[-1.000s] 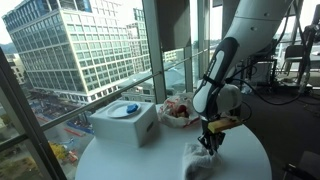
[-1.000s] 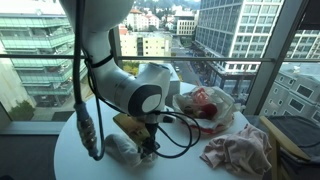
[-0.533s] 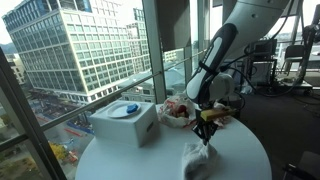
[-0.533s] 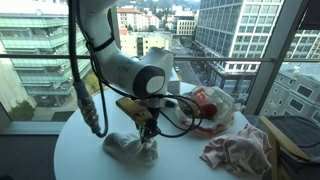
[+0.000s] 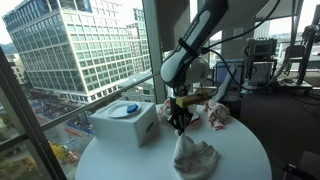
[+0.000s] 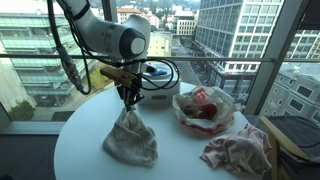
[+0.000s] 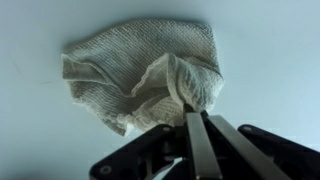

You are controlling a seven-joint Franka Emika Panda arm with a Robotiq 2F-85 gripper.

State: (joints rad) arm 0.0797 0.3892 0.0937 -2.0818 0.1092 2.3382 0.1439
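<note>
My gripper (image 6: 128, 100) is shut on a pinched fold of a whitish knitted cloth (image 6: 131, 141). The cloth hangs from the fingertips in a cone, its lower part still resting bunched on the round white table (image 6: 80, 150). In an exterior view the gripper (image 5: 181, 124) holds the cloth (image 5: 194, 156) up near the table's middle. In the wrist view the cloth (image 7: 135, 68) spreads below the closed fingers (image 7: 197, 135), with its peak drawn up between them.
A clear plastic bag with red and white contents (image 6: 204, 107) stands at the back of the table. A pinkish crumpled cloth (image 6: 236, 153) lies toward the table's edge. A white box with a blue object on top (image 5: 124, 121) sits by the window glass.
The gripper closed on the cloth and rose, moving sideways across the table and pulling the cloth up into a hanging cone.
</note>
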